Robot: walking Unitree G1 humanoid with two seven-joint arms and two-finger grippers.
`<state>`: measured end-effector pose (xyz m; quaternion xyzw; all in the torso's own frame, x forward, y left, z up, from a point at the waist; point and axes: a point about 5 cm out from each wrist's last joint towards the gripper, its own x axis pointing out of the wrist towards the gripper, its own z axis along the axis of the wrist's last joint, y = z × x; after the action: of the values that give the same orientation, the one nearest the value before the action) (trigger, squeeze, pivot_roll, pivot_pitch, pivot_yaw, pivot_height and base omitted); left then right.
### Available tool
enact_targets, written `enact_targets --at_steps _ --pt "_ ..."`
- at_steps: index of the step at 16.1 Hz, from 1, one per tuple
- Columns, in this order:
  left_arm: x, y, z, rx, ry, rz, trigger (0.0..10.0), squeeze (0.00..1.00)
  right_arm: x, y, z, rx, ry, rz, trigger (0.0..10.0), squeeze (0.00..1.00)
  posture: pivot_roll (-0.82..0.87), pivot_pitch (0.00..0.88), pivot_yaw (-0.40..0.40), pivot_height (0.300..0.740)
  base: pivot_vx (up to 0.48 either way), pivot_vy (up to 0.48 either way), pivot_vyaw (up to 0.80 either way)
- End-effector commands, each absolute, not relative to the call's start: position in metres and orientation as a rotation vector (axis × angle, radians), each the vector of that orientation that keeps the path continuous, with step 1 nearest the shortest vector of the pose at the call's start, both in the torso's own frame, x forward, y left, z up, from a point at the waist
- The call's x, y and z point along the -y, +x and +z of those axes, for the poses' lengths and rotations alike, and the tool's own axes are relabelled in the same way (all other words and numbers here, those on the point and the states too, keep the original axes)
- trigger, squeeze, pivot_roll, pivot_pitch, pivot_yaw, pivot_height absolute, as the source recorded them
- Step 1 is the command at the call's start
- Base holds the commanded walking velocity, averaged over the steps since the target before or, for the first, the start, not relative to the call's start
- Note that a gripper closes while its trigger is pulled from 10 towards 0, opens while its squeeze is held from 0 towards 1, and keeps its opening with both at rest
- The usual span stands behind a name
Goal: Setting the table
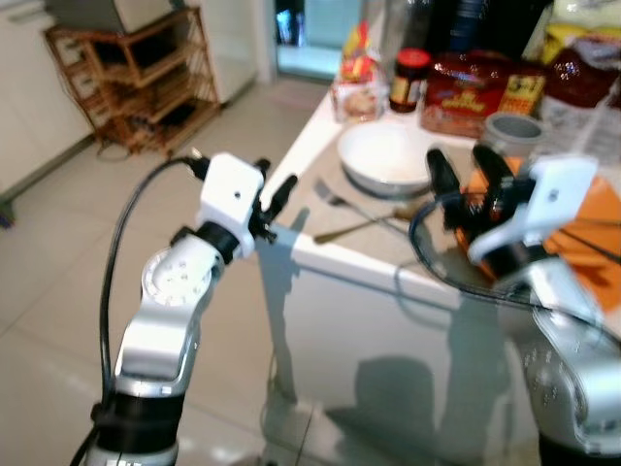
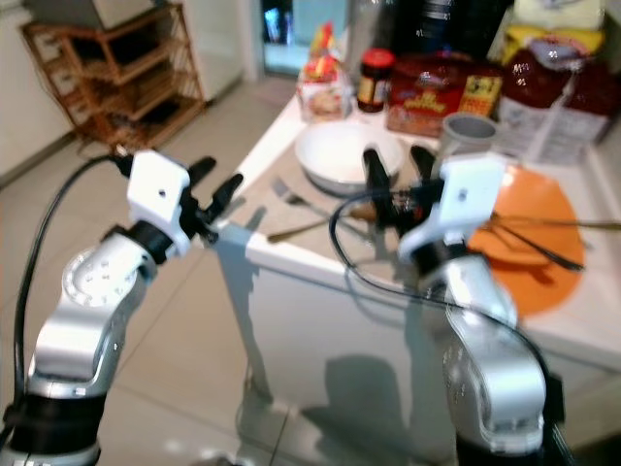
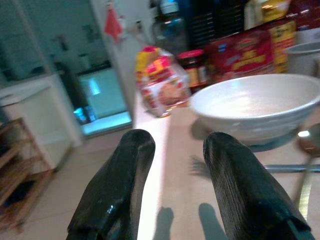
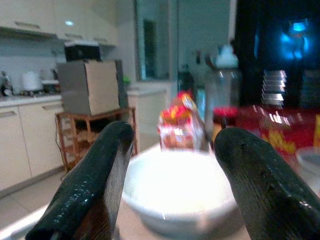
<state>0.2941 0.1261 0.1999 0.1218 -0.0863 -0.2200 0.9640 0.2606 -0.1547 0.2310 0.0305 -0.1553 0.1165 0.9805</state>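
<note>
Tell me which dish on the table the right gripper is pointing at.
The white bowl, directly ahead of the right gripper; the orange plate lies off to its right.

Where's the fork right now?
The fork lies on the white table near its front left corner, just in front of the white bowl, between the left gripper and the right gripper.

Home kitchen, cabinets (image 4: 20,140), food-laden table (image 1: 320,248)

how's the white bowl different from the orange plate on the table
The white bowl is deep and holds nothing; the orange plate is flat, with chopsticks across it. The bowl sits toward the robot's left, the plate toward its right, partly behind the right tool. Both rest on the white table.
</note>
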Motion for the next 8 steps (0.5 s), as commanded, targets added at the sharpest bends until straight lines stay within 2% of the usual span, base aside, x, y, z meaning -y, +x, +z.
enact_targets --at_steps 1,4,7,8 --pt "-0.129 0.294 0.206 0.188 0.272 -0.421 10.0 0.00 0.157 0.265 0.233 0.302 0.053 0.220 10.0 0.00 0.00 0.005 0.022 0.740 0.341 0.000 0.58" --pt "-0.131 0.293 0.208 0.174 0.296 -0.417 10.0 0.00 0.160 0.272 0.246 0.307 0.030 0.206 10.0 0.00 0.01 0.004 0.014 0.740 0.341 0.000 0.00" --pt "-0.127 0.286 0.206 0.159 0.275 -0.492 10.0 0.00 0.161 0.276 0.257 0.250 0.050 0.184 10.0 0.00 0.01 0.004 0.014 0.740 0.000 0.000 0.00" --pt "-0.125 0.281 0.207 0.172 0.254 -0.558 10.0 0.00 0.159 0.278 0.258 0.149 0.071 0.215 10.0 0.84 0.00 0.005 0.016 0.740 0.000 0.000 0.00"
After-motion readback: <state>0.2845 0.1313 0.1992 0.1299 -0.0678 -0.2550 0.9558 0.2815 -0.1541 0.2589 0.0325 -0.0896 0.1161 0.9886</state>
